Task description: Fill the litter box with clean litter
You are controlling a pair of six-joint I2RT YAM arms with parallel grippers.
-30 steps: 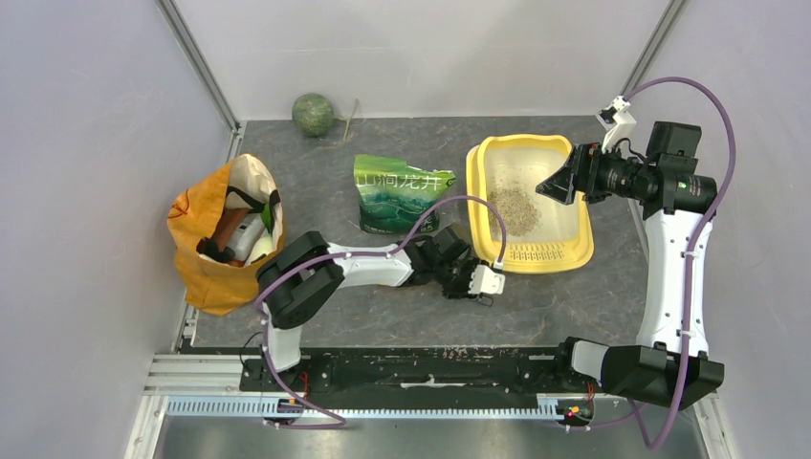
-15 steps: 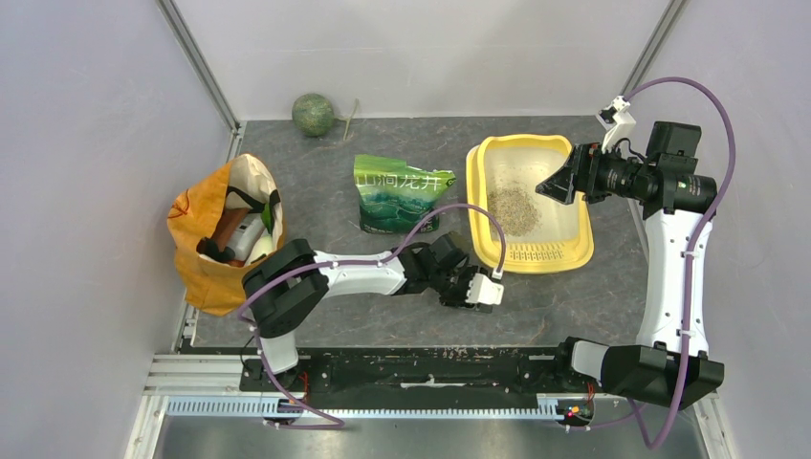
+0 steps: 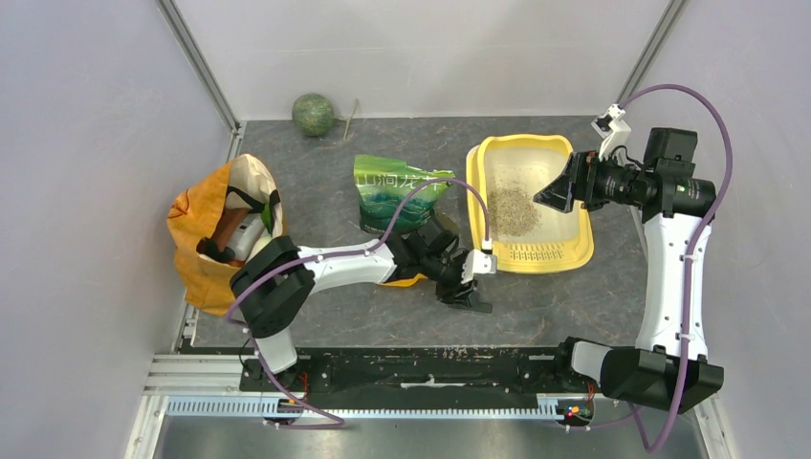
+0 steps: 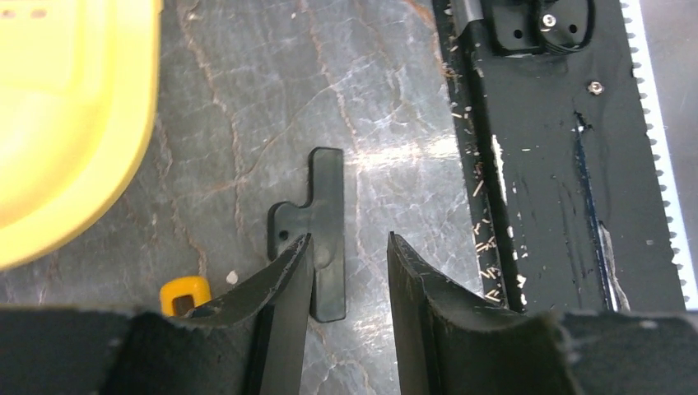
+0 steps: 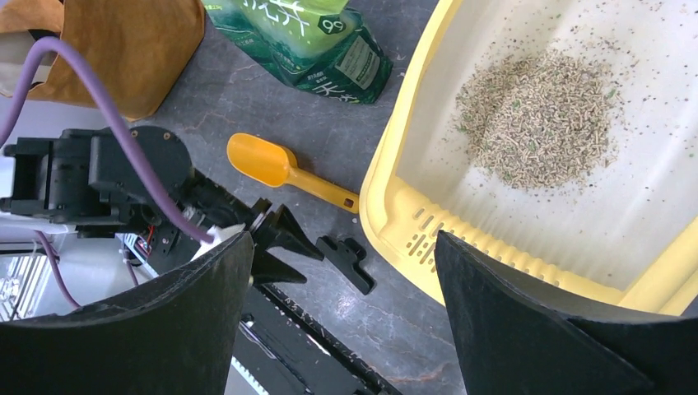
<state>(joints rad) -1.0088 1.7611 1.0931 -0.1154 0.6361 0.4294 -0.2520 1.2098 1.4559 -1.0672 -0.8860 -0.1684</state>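
Left gripper parted, empty, a black clip at its fingertips. Right gripper spread wide, empty, clean litter beyond one finger.

litter box: smooth glossy yellow plastic. clean litter: matt, coarse granules. bench: grey marbled stone look, slight sheen. pouch: glossy printed film. scoop: smooth orange plastic. clip: matt black plastic.

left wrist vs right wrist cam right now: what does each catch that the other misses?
Left wrist only: a screw head on the base rail. Right wrist only: the litter pile inside the litter box, the green pouch and the brown bag. Both: the black clip, part of the scoop, the box's yellow rim and the left gripper, open.
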